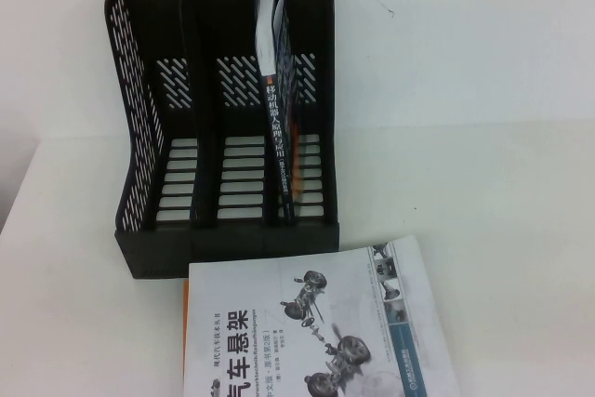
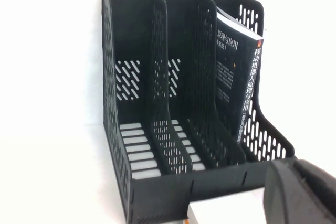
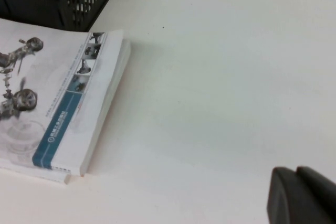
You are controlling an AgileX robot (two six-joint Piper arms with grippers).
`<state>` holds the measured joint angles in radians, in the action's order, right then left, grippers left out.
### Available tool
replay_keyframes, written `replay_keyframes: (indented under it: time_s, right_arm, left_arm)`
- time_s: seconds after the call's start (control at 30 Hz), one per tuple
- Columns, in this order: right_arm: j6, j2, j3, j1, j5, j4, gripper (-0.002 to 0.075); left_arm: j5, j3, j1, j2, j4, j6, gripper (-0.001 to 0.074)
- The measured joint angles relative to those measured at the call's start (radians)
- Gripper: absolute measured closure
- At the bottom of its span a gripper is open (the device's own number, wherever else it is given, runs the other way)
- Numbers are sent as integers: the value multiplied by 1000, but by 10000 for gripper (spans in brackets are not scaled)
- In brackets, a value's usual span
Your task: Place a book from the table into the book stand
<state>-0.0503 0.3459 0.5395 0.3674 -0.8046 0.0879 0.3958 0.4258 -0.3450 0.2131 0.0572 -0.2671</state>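
**Two arms back, navy book standing in the rack**

Both grippers show only as dark edges in their own wrist views. The left gripper (image 2: pixel 302 192) is raised in front of the book stand, the right gripper (image 3: pixel 302 195) hovers over bare tabletop (image 3: pixel 220 87); neither appears in the high view. Nothing visible is held by either, and both sets of jaws are shut.

Outward from them, a white book (image 1: pixel 316 323) with car suspension drawings lies flat at 6 o'clock in the high view, its far edge touching or just beside the stand's front lip. At 12 o'clock the book stand (image 1: pixel 149 137) holds the book (image 1: pixel 282 137) upright in its right-hand compartment, spine forward, top pages fanning slightly.

By my judgement the task is essentially done. The risk left is the slim book leaning or sliding over in its wide slot, or an arm clipping the stand or white book while retreating.
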Motion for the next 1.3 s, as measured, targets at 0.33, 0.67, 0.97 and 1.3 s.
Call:
replay_keyframes:
  time_s: [0.33, 0.67, 0.97, 1.3]
  right_arm:
    - [0, 0, 0, 0, 0, 0, 727]
    - [0, 0, 0, 0, -5, 1, 727]
    - [0, 0, 0, 0, -26, 1, 727]
    - [0, 0, 0, 0, -32, 1, 728]
  left_arm:
    - [2, -179, 236, -144, -39, 0, 737]
    - [-9, -427, 363, -224, -116, 0, 737]
    - [-53, -436, 395, -227, -104, 64, 737]
    - [-54, -436, 395, -227, -101, 69, 737]
